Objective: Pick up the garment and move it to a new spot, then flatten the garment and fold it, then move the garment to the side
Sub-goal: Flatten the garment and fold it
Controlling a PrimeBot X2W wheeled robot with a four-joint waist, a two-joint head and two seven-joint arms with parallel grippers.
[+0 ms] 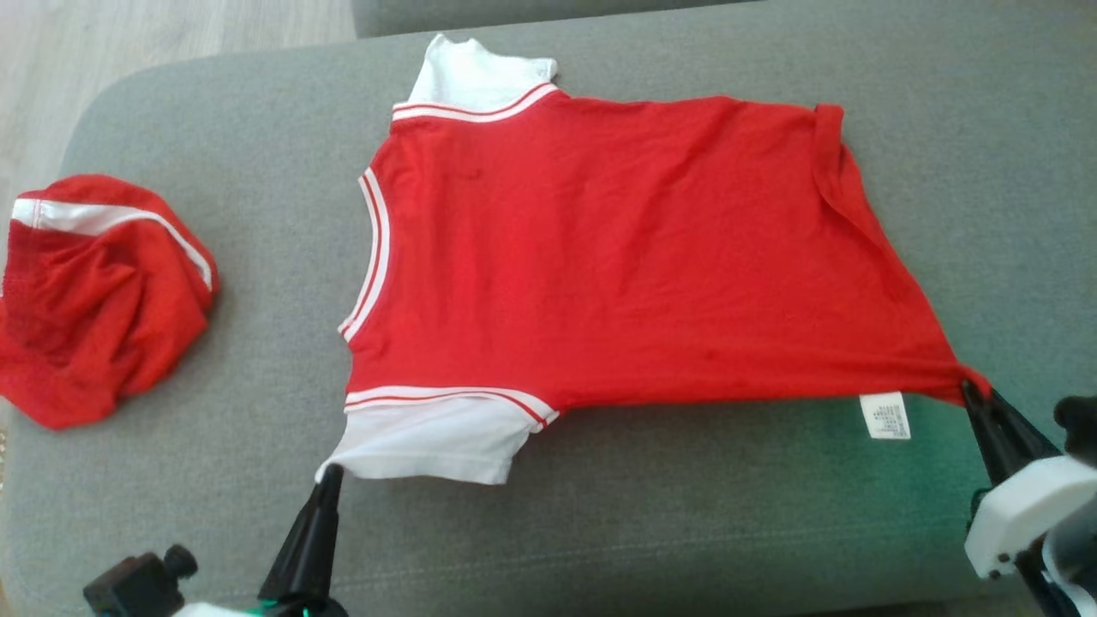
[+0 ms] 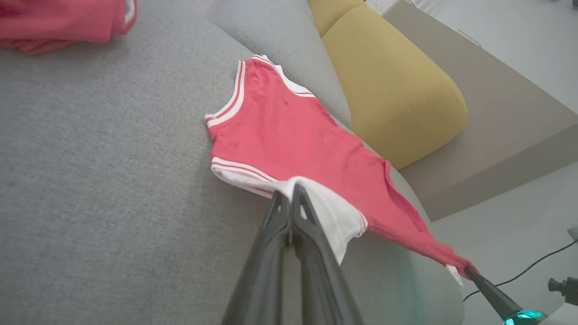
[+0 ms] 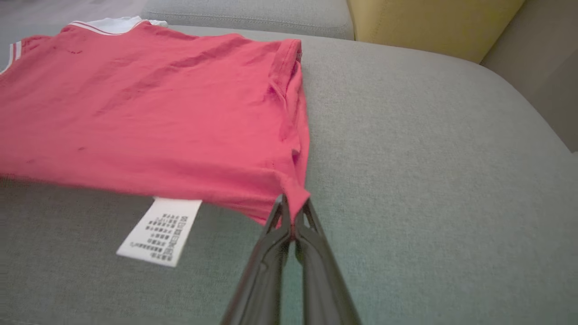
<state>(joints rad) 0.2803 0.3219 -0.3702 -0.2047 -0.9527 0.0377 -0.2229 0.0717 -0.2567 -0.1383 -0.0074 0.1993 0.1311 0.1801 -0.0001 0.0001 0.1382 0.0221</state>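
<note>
On sofa, red shirt, left gripper clamping sleeve, right gripper clamping hem, yellow cushion behind

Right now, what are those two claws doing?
Left gripper: closed on the red shirt, at its white sleeve.
Right gripper: closed on the shirt's hem corner.

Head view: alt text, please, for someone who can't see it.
A red T-shirt lies spread on a grey cushion, left gripper pinching its white near sleeve, right gripper its hem corner. A crumpled red garment sits at left.
</note>
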